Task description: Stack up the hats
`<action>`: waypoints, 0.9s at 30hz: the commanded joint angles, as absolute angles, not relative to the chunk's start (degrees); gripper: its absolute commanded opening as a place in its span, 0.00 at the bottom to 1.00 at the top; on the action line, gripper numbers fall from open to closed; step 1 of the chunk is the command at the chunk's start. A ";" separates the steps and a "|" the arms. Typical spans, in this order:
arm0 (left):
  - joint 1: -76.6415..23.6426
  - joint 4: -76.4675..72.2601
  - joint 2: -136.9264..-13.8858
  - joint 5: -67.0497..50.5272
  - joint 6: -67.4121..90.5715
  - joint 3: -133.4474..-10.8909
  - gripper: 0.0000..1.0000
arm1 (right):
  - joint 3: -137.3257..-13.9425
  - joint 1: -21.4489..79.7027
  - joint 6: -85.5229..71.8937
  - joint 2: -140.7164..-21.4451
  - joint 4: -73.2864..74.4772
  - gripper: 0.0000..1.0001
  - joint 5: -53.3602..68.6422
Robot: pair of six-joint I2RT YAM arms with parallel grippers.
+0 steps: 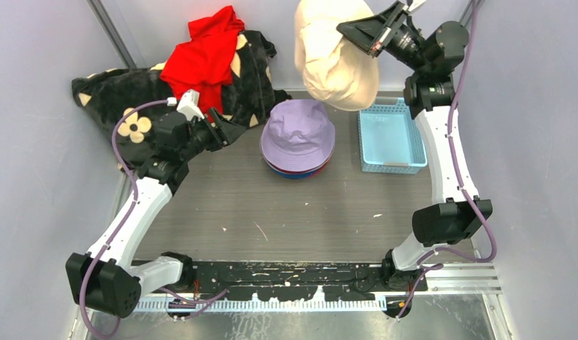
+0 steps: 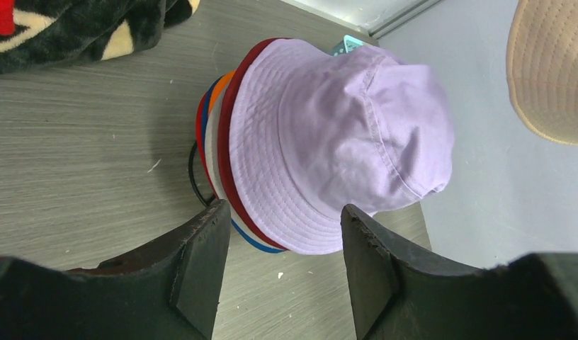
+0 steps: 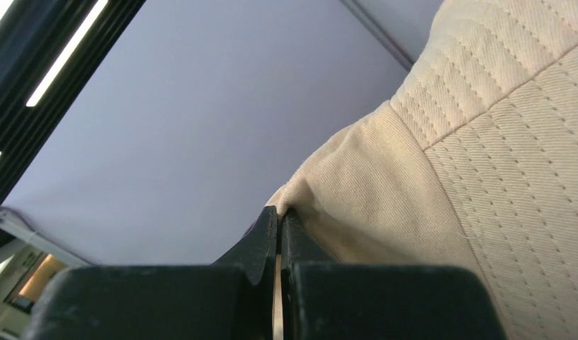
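Cream bucket hat is up in the air. Its brim edge is pinched by the right gripper, fingers pressed tight together on the fabric. The rest of the hat droops below and to one side of the fingertips. In the right wrist view the cloth fold sits right at the tip seam of the right gripper, with stitched brim of the cream bucket hat spreading off beyond.

Stack of hats sits on the table, lilac hat on top, crown up. Red, orange and blue brim edges show under the lilac hat. The stack is just ahead of the left gripper, near the tips but apart. The left gripper has its fingers part open, holding nothing.

Light blue basket is beyond the stack from the left fingers. Black blanket with cream flowers and red garment lie behind them.
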State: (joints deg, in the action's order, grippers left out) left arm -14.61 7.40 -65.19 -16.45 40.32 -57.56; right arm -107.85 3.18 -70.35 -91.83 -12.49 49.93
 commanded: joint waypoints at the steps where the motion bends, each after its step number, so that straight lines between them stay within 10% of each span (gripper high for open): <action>1: -14.09 10.45 -61.47 -15.42 40.24 -60.17 0.59 | -111.02 8.02 -74.08 -91.14 -17.31 0.01 51.11; 27: -10.32 23.09 -58.80 -18.51 40.16 -68.22 0.64 | -98.84 22.73 -72.51 -91.14 -16.94 0.01 44.30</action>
